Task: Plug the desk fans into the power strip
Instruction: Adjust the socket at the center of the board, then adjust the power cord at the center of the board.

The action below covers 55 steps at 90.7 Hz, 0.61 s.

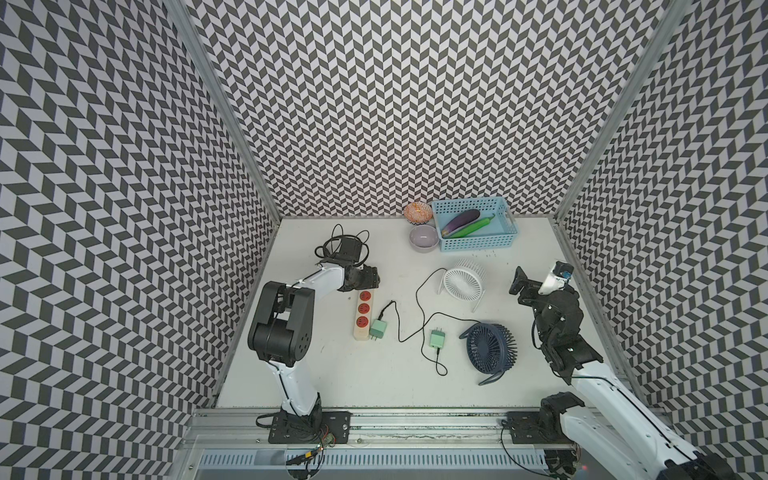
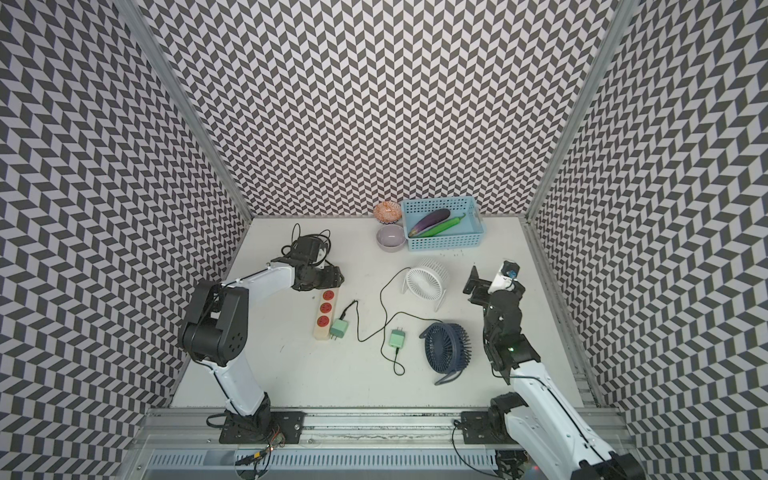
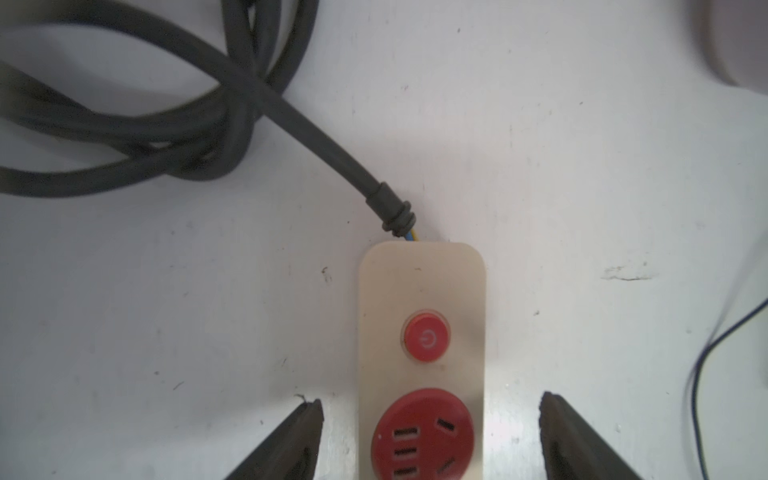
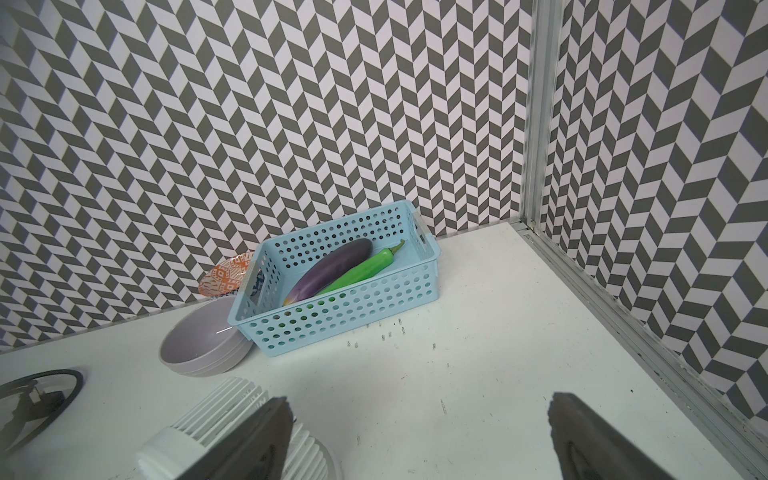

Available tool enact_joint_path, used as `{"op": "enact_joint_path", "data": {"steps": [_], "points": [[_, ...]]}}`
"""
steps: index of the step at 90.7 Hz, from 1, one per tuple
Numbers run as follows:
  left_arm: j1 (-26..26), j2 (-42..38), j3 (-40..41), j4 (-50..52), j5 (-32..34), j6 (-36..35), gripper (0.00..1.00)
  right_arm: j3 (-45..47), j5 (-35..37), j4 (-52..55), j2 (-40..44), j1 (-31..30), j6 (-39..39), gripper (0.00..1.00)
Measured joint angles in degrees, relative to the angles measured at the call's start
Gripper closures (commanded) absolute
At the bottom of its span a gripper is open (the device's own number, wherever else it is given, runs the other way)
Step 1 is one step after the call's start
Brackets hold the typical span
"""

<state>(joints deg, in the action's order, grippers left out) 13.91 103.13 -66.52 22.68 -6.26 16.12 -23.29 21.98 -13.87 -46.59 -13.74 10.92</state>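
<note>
**Desk:** Where is the power strip (image 1: 363,316)?

**Photographer:** It lies flat on the left part of the white tabletop (image 1: 332,374). Three orange-red sockets show in both top views, and its far end sits beneath the left claw (image 3: 430,401).

**Desk:** Is that claw gripping it?

**Photographer:** No, it is released. In the left wrist view its black fingers (image 3: 291,440) stand one on each side of the cream bar, with bare tabletop showing between each finger and the bar. Ahead of them are the strip's red power button (image 3: 426,336) and its thick black cord (image 3: 291,112), which runs off in loose coils.

**Desk:** And the fans?

**Photographer:** A white desk fan (image 1: 463,283) and a navy desk fan (image 1: 490,347) rest on the right half, with thin black cables trailing across the middle. One green plug adapter (image 1: 378,329) lies just beside the strip's near end, its prongs in no socket. A second green adapter (image 1: 436,338) lies between the strip and the navy desk fan.

**Desk:** The right arm?

**Photographer:** The right claw (image 4: 419,399) hovers to the right of the white desk fan, fingers spread wide with nothing between them.

**Desk:** Background?

**Photographer:** By the back wall a blue basket (image 1: 473,249) holds an eggplant (image 1: 461,222) and a green pepper (image 4: 365,268). A grey bowl (image 1: 423,239) and an orange-patterned bowl (image 1: 417,212) sit beside it.
</note>
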Motion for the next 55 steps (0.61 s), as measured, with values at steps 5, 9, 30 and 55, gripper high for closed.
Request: {"op": "enact_joint_path", "data": {"steps": [5,9,30,55], "points": [[0.00,-2.16,0.61,-0.04,0.24,-0.31,0.11,0.00,-0.52,-0.15,0.00,-0.13,-0.02,0.00],[0.00,-3.85,1.14,-0.22,0.50,-0.66,0.10,0.00,-0.92,-0.46,0.00,-0.37,-0.13,0.00],[0.00,-10.56,2.95,-1.20,1.90,-4.35,0.00,0.00,-4.61,-2.51,0.00,-2.12,-2.10,0.00],[-0.02,-18.43,7.17,-2.93,3.02,-11.37,0.00,0.00,-11.26,-4.42,0.00,-4.66,-5.79,0.00]]}}
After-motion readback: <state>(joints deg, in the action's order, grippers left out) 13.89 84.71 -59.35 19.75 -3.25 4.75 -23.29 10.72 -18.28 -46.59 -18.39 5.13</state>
